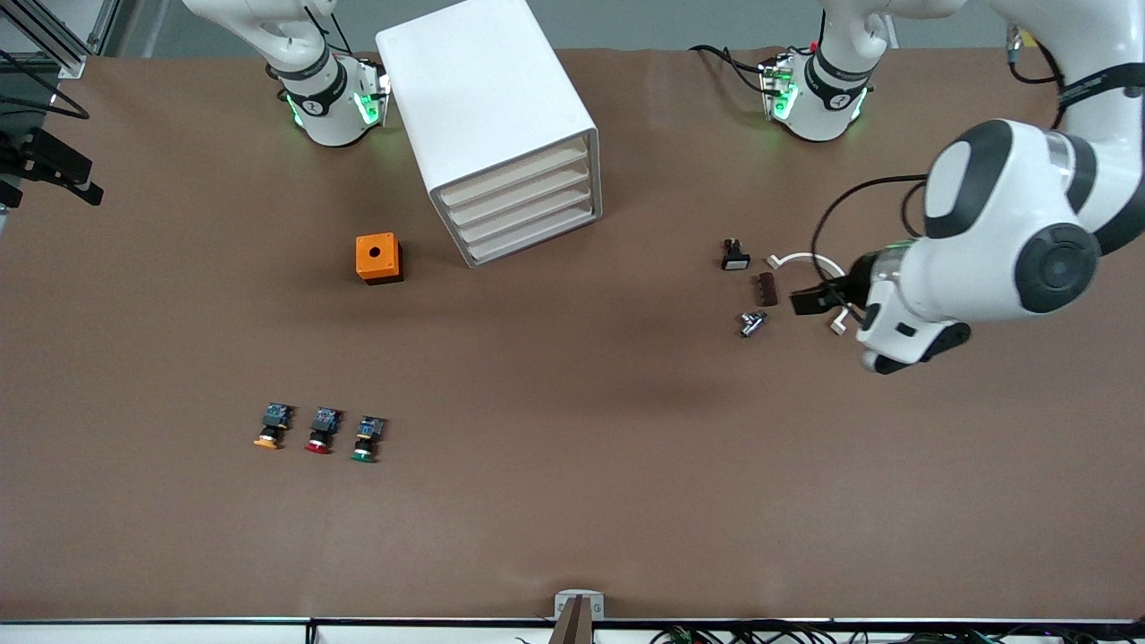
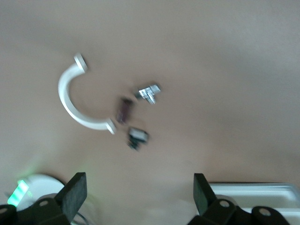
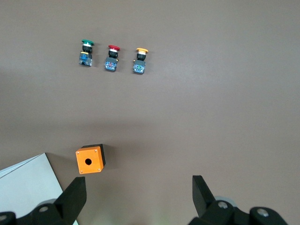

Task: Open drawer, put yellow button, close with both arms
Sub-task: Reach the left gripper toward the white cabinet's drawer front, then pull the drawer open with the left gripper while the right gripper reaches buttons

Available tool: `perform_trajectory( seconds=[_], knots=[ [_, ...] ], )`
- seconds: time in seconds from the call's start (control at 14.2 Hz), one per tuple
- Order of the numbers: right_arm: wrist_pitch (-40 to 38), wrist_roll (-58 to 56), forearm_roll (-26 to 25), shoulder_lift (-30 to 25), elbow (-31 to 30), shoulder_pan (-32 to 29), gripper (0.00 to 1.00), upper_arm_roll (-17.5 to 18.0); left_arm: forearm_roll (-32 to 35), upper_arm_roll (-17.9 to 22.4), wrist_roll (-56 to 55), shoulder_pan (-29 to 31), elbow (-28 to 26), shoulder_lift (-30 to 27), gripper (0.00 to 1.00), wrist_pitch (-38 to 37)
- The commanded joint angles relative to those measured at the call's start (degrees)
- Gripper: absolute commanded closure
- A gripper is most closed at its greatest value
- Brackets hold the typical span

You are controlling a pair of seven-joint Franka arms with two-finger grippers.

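Observation:
The white cabinet (image 1: 487, 116) stands toward the robots' bases, and its top drawer (image 1: 517, 176) sits flush with the three below it. The yellow button (image 1: 271, 427) (image 3: 140, 60) lies nearer the front camera, toward the right arm's end, at the end of a row of three buttons. My left gripper (image 1: 808, 301) (image 2: 139, 192) hangs open and empty over small parts at the left arm's end. My right gripper (image 3: 138, 197) is open and empty above the table beside the orange box; it is at the left edge of the front view.
A red button (image 1: 321, 431) and a green button (image 1: 367, 438) lie beside the yellow one. An orange box (image 1: 378, 258) with a round hole sits beside the cabinet. A white curved clip (image 1: 805, 261), a black switch (image 1: 734, 256), a brown piece (image 1: 767, 289) and a metal piece (image 1: 751, 323) lie below the left gripper.

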Motion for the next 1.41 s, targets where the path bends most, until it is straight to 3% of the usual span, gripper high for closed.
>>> perform_trajectory(
  seconds=[0.0, 0.42, 0.7, 1.06, 1.34],
  knots=[
    [-0.26, 0.25, 0.69, -1.69, -1.36, -1.25, 0.00, 0.67, -7.43, 0.27, -15.45, -3.11, 3.45, 3.53, 0.00, -2.47],
    [-0.26, 0.25, 0.78, -1.60, -1.36, -1.16, 0.00, 0.67, -23.96, -0.34, -52.55, -7.94, 4.59, 9.06, 0.00, -5.54],
    [-0.17, 0.25, 2.36, -1.60, -1.36, -2.04, 0.00, 0.58, -34.52, -3.24, -69.00, -9.00, 7.13, 15.55, 0.00, -7.83],
    [-0.35, 0.25, 2.36, -1.69, -1.36, -2.04, 0.00, 0.66, -37.95, -6.93, -84.21, -8.91, 7.31, 23.56, 0.00, -8.01],
    [-0.61, -0.53, 2.10, -1.43, -1.01, -2.04, 0.00, 0.67, -42.61, -8.95, -87.85, -9.00, 7.23, 26.20, 0.05, -8.53]
  ],
)
